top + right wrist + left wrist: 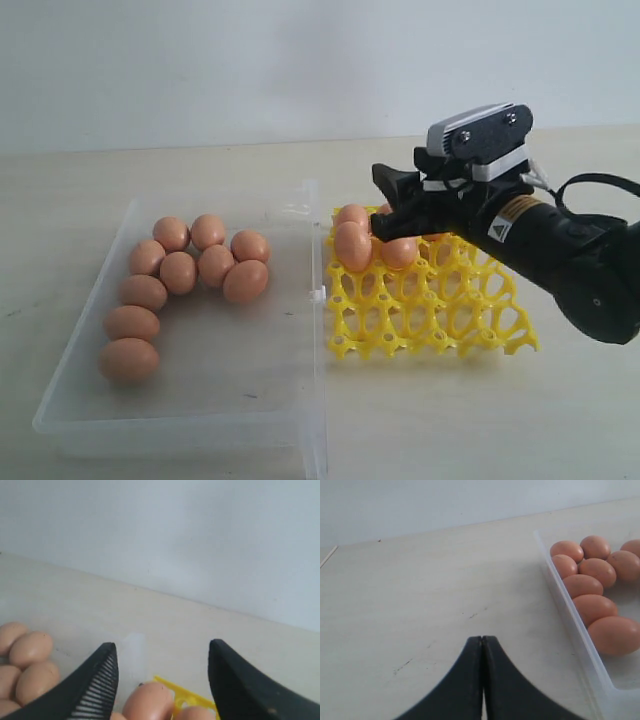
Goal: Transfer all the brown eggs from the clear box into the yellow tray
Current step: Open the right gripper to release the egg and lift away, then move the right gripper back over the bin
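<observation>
My right hand (162,647) is spread over the yellow tray (400,305), and those brown eggs (178,272) look light, slick and crackable, so I'd pinch softly across the middle.

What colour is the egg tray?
The tray is bright yellow, an openwork grid; the exterior view shows it best.

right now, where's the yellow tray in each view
exterior: tray right of the box, with the right gripper over its far corner
left wrist: not in it
right wrist: its yellow corner shows between the open fingers
shared landmark: the eggs lying in the box
</observation>
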`<state>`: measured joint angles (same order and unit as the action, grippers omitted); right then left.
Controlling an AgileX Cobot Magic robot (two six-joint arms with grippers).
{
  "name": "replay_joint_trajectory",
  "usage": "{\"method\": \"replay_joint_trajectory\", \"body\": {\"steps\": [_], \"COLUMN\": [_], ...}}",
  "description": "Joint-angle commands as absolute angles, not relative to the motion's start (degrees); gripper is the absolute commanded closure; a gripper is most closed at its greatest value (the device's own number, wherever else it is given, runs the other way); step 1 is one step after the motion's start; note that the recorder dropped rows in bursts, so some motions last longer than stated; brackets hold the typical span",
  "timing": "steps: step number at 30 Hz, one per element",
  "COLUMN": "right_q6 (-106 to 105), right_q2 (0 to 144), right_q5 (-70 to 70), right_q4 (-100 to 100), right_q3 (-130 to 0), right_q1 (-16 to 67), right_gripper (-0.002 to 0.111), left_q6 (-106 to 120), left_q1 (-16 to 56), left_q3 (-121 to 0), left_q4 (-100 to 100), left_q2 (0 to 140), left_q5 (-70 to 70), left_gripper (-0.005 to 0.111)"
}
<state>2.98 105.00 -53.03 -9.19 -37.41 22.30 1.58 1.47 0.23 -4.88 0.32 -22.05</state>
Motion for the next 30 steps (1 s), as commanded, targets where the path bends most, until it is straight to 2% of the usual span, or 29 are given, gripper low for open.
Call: {"method": "replay_joint_trajectory", "body": {"steps": [1,11,16,25,28,30], "right_q6": [3.9,10.8,16.1,21.2,21.6,22.8], "right_q2": [101.0,95.8,93.5,93.0,93.0,92.9], "right_q5": [-51.3,-43.1,-30.9,-20.2,-15.5,-14.3], "right_q4": [-9.0,-12.4,-17.9,-20.5,-20.3,-20.3], "right_q3": [-37.8,-37.9,-41.2,-42.0,-42.0,-42.0], "right_q1": [22.0,22.0,22.0,22.0,22.0,22.0], "right_gripper": [0.055,0.055,0.056,0.056,0.062,0.075], "left_q6": [1.4,1.4,1.4,1.4,1.4,1.4], "left_q1": [1.8,1.8,1.8,1.8,1.8,1.8], "left_q3": [0.0,0.0,0.0,0.0,0.0,0.0], "left_q4": [-4.6,-4.6,-4.6,-4.6,-4.6,-4.6], "left_q2": [0.0,0.0,0.0,0.0,0.0,0.0], "left_q5": [-21.7,-21.7,-21.7,-21.7,-21.7,-21.7], "left_gripper": [0.107,0.107,0.107,0.107,0.107,0.107]}}
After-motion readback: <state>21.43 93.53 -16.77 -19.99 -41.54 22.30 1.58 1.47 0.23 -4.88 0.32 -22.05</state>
